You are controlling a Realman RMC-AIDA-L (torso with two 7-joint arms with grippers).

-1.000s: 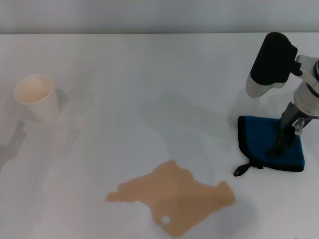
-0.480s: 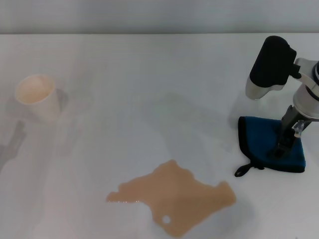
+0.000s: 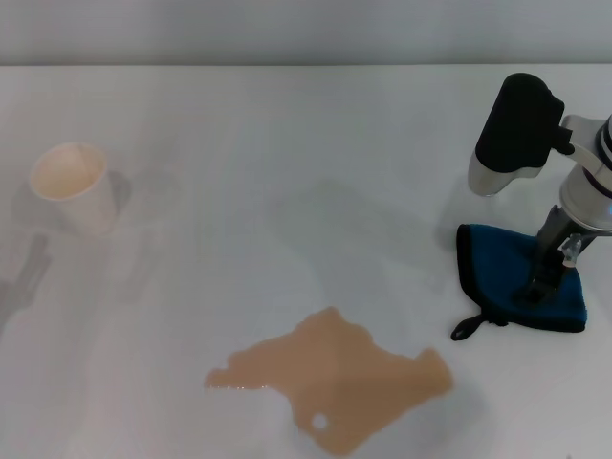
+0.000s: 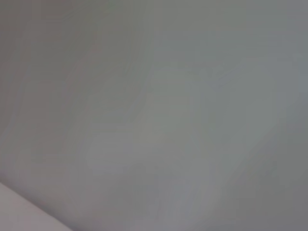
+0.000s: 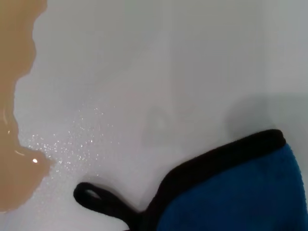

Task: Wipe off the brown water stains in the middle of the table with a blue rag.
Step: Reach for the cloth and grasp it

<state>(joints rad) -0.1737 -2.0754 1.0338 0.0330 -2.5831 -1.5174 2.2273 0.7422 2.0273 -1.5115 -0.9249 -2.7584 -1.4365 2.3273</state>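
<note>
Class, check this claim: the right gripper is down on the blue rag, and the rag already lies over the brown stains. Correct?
Not quite. The right gripper is down on the blue rag, but the head view shows the rag lying apart from the brown water stains, on bare table.

**Clearance: rag to spill**

Open tabletop (image 3: 287,191) between blue rag (image 3: 512,282) and brown water stains (image 3: 339,382), nothing in that lane. Paper cup (image 3: 72,186) stands far left, well apart. Right gripper (image 3: 540,287) is over the rag; jaws' spread unclear.
</note>
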